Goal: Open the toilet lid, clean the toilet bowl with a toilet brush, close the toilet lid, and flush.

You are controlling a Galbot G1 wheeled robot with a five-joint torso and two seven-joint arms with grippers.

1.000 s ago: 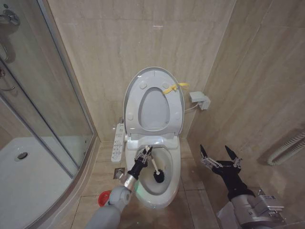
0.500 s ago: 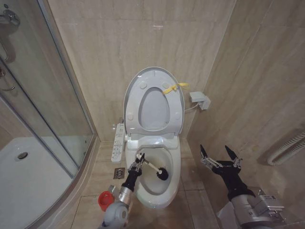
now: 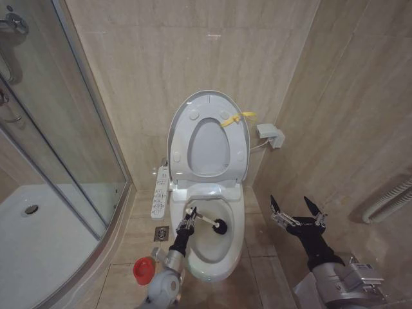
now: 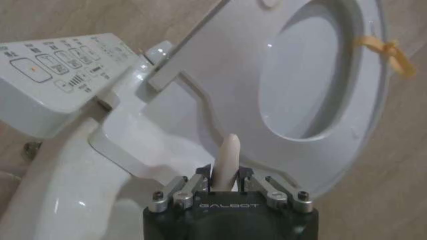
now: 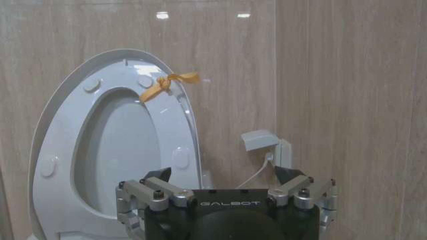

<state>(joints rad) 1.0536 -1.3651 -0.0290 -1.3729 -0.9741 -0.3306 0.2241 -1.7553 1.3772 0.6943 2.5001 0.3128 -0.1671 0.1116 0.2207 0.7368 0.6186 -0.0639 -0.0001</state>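
The toilet lid (image 3: pixel 207 148) stands raised against the back wall, a yellow ribbon tag (image 3: pixel 235 119) at its edge. Below it the toilet bowl (image 3: pixel 207 267) lies uncovered. My left gripper (image 3: pixel 187 220) hangs over the bowl's left rim, shut on the toilet brush (image 3: pixel 205 221). The white handle slants across the bowl and the black head (image 3: pixel 221 226) sits inside on the right. In the left wrist view the handle (image 4: pixel 229 157) sticks up between the closed fingers, facing the lid (image 4: pixel 303 75). My right gripper (image 3: pixel 297 208) waits open, right of the toilet above the floor.
A red holder cup (image 3: pixel 143 270) stands on the floor left of the bowl, near a floor drain (image 3: pixel 161 233). The white button panel (image 3: pixel 159 192) juts from the toilet's left side. A glass shower enclosure (image 3: pixel 64 148) fills the left; a small wall box (image 3: pixel 269 134) hangs right of the lid.
My left arm has drawn back toward the bowl's left rim. The brush head has swept from the bowl's middle up and to the right, the handle lying flatter. The right arm is still.
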